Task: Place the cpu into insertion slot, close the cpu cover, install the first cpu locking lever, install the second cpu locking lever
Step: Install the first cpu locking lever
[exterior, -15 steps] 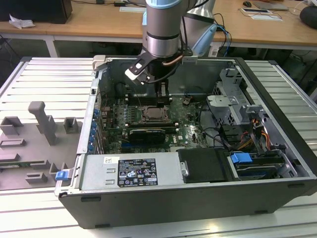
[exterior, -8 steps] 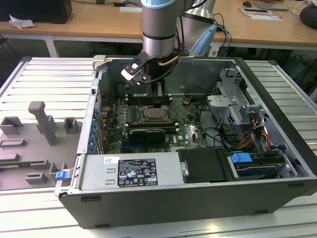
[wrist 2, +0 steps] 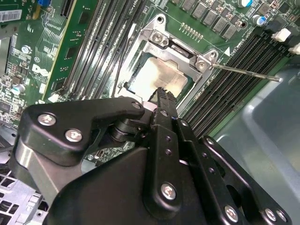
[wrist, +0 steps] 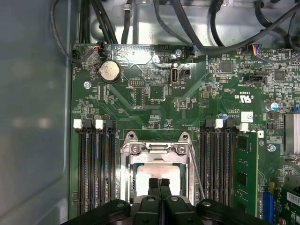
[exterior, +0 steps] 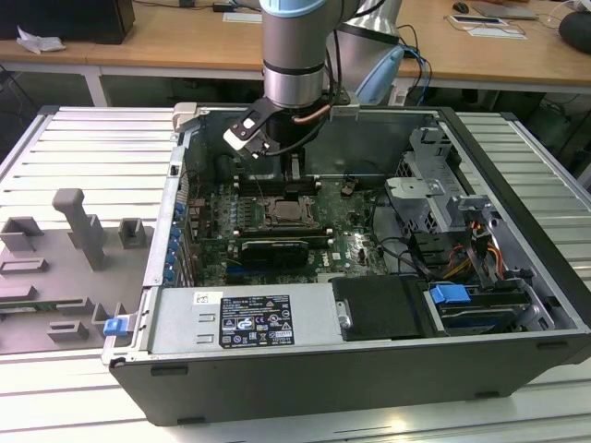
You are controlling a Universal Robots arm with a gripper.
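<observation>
The cpu (wrist 2: 157,77) shows its pale silver top inside the insertion slot (exterior: 288,213) on the green board. The cpu cover (wrist: 157,149), a metal frame with a square window, lies flat over the chip (wrist: 157,172). One thin locking lever (wrist 2: 243,71) sticks out loose from the socket's corner over the memory slots; another runs along the socket's other side (wrist: 198,179). My gripper (wrist: 159,183) hangs just above the chip's top with its two black fingertips (wrist 2: 164,99) pressed together and nothing between them. In the exterior view my gripper (exterior: 294,168) is inside the open case, above the socket.
Long black memory slots (wrist: 96,164) flank the socket on both sides. Cables (wrist: 154,23) run along the board's edge. A drive cage (exterior: 434,198) and blue-tabbed bay (exterior: 451,295) stand at the exterior view's right, the power supply (exterior: 240,318) in front. A grey fixture (exterior: 78,231) lies outside the case.
</observation>
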